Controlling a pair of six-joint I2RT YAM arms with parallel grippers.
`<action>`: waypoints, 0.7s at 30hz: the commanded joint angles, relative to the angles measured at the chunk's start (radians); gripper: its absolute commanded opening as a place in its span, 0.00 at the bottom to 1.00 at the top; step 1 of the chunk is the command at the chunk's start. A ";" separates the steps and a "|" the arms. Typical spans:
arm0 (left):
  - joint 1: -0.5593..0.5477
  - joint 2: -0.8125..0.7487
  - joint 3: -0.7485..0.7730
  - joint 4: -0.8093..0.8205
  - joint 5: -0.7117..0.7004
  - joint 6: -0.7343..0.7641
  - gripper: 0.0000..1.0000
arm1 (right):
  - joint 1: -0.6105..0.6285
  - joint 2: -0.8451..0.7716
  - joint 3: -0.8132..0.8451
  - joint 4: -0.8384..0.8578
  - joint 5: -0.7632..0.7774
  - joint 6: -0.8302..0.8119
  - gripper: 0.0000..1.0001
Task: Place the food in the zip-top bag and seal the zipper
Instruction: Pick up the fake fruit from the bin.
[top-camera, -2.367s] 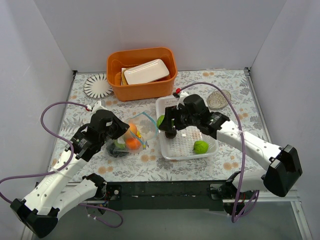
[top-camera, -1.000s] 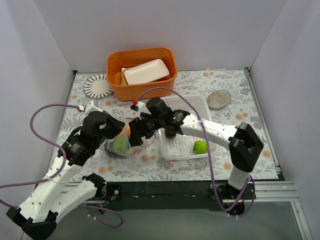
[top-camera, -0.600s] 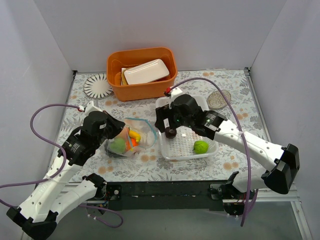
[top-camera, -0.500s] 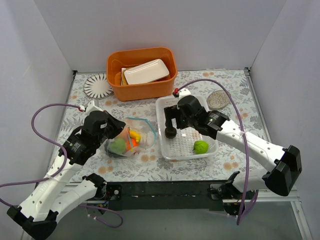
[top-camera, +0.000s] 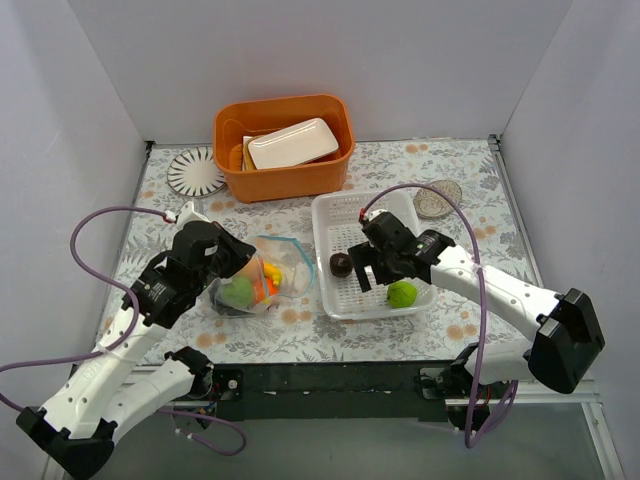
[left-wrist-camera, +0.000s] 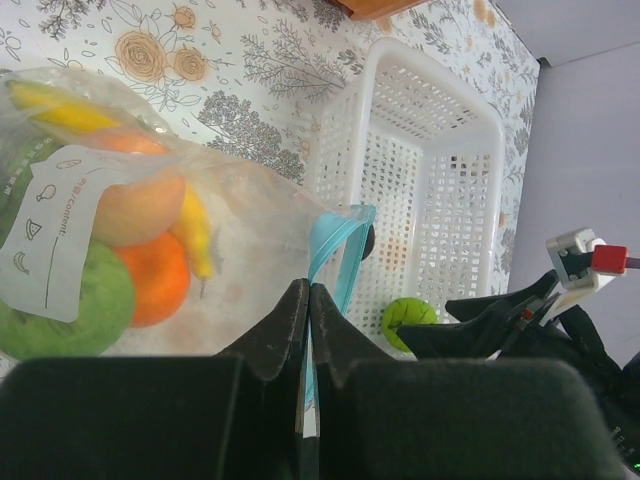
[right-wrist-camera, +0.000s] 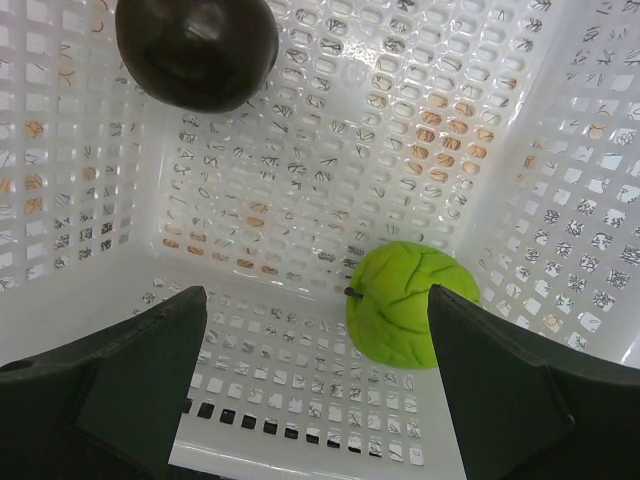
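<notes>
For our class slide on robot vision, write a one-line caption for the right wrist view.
Open right pincer poised over a white basket holding a green lime and a dark plum.

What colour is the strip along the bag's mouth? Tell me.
Teal-blue strip; the left wrist view shows it best.

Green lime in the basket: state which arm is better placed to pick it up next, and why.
Right. The right gripper, open, hangs over the basket close to the lime; the left gripper is shut on the mouth of the zip-top bag, holding it open.
</notes>
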 joint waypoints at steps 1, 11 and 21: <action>-0.003 0.010 -0.008 0.021 0.018 0.005 0.00 | -0.009 0.034 0.020 -0.046 -0.040 -0.032 0.98; -0.003 0.020 -0.016 0.015 0.038 0.013 0.00 | -0.031 0.094 0.063 -0.049 -0.065 -0.041 0.98; -0.003 0.025 -0.017 0.009 0.034 0.016 0.00 | -0.037 0.138 0.088 -0.139 0.056 -0.003 0.96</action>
